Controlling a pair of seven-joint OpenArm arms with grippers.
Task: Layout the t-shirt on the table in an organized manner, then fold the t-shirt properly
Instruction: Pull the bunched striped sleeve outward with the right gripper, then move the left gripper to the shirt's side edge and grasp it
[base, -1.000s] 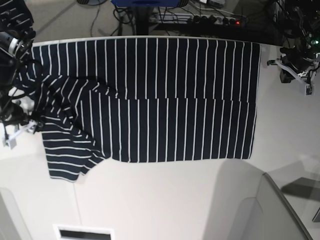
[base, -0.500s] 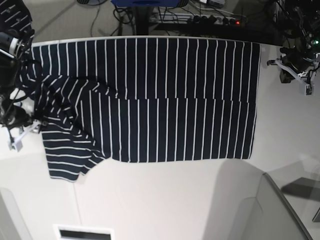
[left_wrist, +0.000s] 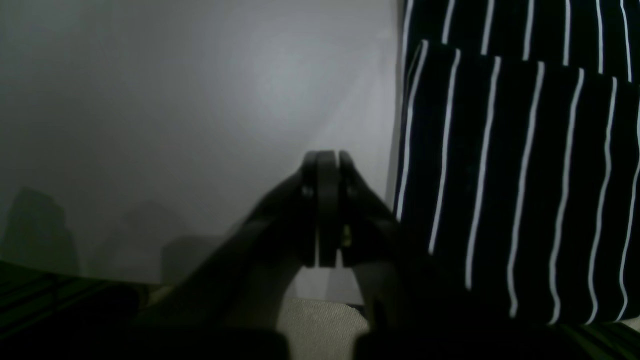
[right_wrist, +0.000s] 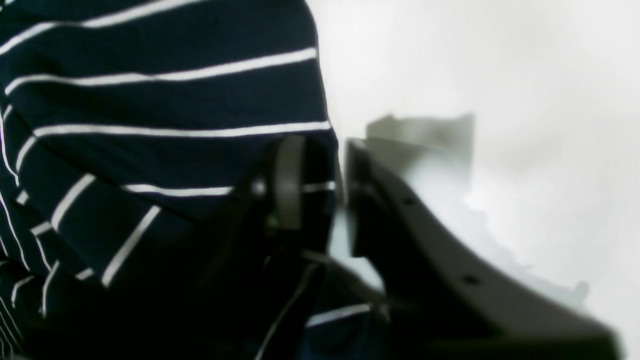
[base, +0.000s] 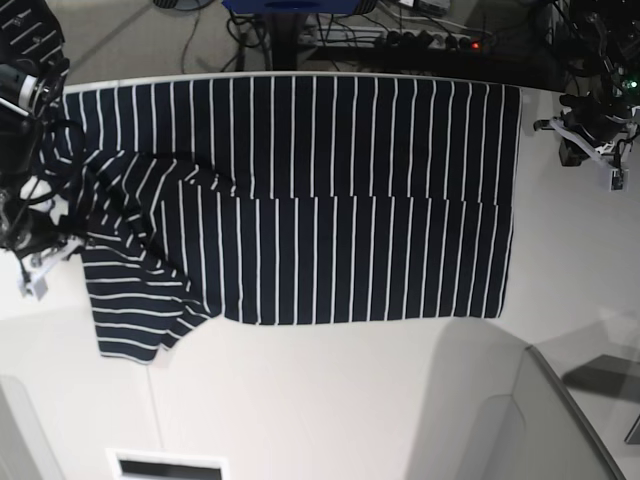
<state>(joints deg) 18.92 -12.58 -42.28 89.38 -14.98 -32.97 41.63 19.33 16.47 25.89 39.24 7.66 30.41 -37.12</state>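
Observation:
The t-shirt (base: 300, 200), dark navy with thin white stripes, lies spread across the far half of the white table (base: 330, 400), one sleeve sticking out at the near left. My right gripper (base: 50, 262) sits at the shirt's left edge. In the right wrist view its fingers (right_wrist: 287, 180) stand narrow, and my right gripper (right_wrist: 320, 150) is still closing on the t-shirt's edge. My left gripper (base: 600, 160) hovers off the shirt's right edge. In the left wrist view my left gripper (left_wrist: 325, 160) is shut and empty over the bare table (left_wrist: 175, 100), with the t-shirt (left_wrist: 500, 150) just to its right.
Cables and a power strip (base: 400, 40) lie beyond the table's far edge. A pale grey panel (base: 560, 420) rises at the near right. A white slotted piece (base: 168, 465) sits at the near edge.
My right gripper's fingers have narrowed from wide apart at the shirt's left edge and it has shifted slightly. The left arm has stayed put.

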